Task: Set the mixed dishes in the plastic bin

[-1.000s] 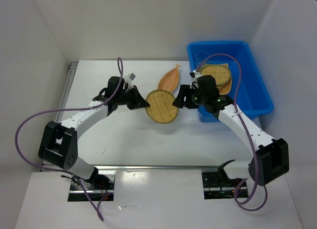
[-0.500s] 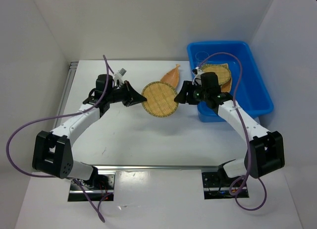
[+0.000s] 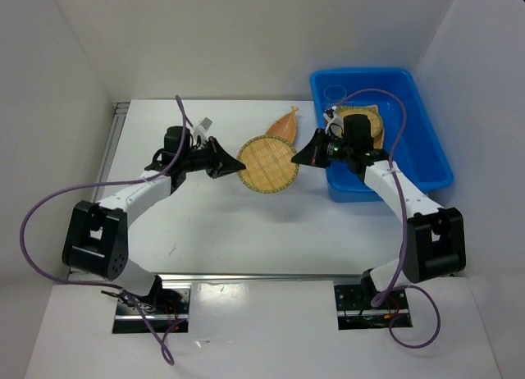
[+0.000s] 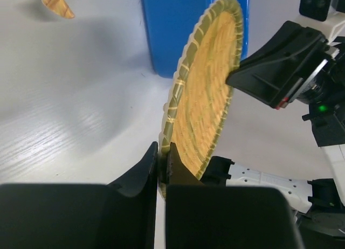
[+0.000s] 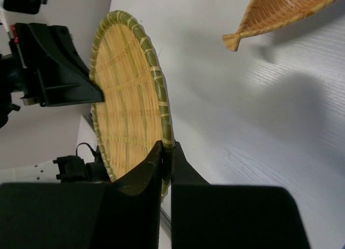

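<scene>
Currently the left gripper [image 3: 236, 163] and right gripper [image 3: 297, 159] are each clenched on opposite rims of the round woven tray [image 3: 267, 164], holding it off the desk [image 3: 205, 223] toward the far edge, just left of the blue bin [image 3: 435, 162] in the far right corner.

The left claw [image 4: 163, 154] pinches the round tray [image 4: 207, 92] by its rim; the right claw [image 4: 235, 78] grips its opposite edge.

White counter [image 3: 213, 223], matte, evenly lit. White wall panels [image 3: 246, 43] enclose it at 9, 12 and 3 o'clock. An aluminium rail [image 3: 117, 137] borders the 9 o'clock edge.
</scene>
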